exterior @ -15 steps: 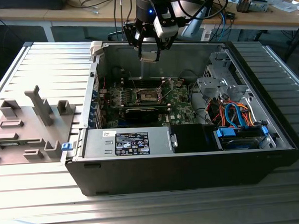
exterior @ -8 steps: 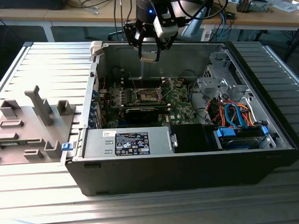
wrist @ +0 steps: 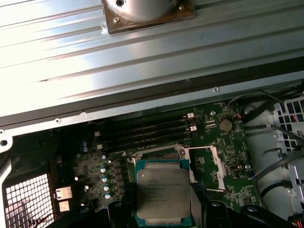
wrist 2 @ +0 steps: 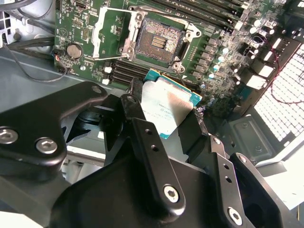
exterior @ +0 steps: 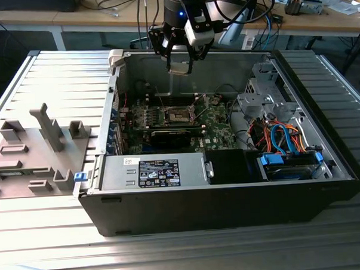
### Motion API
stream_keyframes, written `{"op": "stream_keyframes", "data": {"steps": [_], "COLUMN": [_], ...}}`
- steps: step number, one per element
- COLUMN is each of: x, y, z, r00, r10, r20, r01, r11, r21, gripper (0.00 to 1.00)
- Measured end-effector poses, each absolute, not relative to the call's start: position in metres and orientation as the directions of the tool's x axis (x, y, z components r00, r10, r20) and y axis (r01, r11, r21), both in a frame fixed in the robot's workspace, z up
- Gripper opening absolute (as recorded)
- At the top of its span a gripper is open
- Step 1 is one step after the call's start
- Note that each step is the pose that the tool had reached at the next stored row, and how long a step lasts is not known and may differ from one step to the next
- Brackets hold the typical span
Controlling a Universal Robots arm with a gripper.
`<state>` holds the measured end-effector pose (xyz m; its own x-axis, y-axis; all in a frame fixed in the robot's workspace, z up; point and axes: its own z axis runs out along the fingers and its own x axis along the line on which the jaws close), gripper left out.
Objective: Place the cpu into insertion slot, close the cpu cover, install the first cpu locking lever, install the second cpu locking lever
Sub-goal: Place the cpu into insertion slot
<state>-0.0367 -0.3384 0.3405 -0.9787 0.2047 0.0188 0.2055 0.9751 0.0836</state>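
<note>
In the upper middle of the exterior view, the gripper (exterior: 180,64) hangs over the open computer case (exterior: 230,198). Its black fingers (wrist 2: 142,133) are clamped on two opposite edges of the cpu (wrist 2: 167,105). The chip is held in the air with its metal top showing, well above the green board (exterior: 218,130). Below it, near the centre of the exterior view, the insertion slot (exterior: 178,115) lies bare, and the second wrist view shows its contacts exposed. The cpu cover (wrist 2: 97,26) is swung open beside the slot. The case rests on the ribbed counter (exterior: 52,75).
</note>
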Motion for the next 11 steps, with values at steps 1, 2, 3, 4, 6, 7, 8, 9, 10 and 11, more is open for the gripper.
{"op": "stream_keyframes", "data": {"steps": [1, 2, 3, 4, 6, 7, 8, 9, 10, 11], "x": [-0.0367, -0.0367, -0.0367, -0.0367, -0.0367, -0.0367, -0.0367, -0.0367, -0.0367, -0.0367], "y": [-0.3384, -0.3384, -0.3384, -0.3384, -0.3384, -0.3384, -0.3384, -0.3384, -0.3384, -0.3384], "z": [0.3405, 0.3405, 0.3404, 0.3405, 0.3405, 0.3405, 0.3405, 0.3405, 0.3405, 0.3405], "r00": [-0.978, -0.978, -0.978, -0.978, -0.978, -0.978, -0.978, -0.977, -0.977, -0.977], "r10": [0.207, 0.207, 0.207, 0.208, 0.209, 0.209, 0.209, 0.21, 0.211, 0.211], "r20": [0.019, 0.019, 0.019, 0.019, 0.019, 0.019, 0.019, 0.019, 0.019, 0.019], "r01": [0.207, 0.208, 0.208, 0.209, 0.209, 0.21, 0.21, 0.211, 0.211, 0.212], "r11": [0.975, 0.975, 0.975, 0.974, 0.974, 0.974, 0.974, 0.974, 0.974, 0.974], "r21": [0.084, 0.084, 0.084, 0.084, 0.084, 0.084, 0.084, 0.084, 0.084, 0.084], "gripper": [0.54, 0.54, 0.54, 0.54, 0.54, 0.54, 0.54, 0.54, 0.54, 0.54]}}
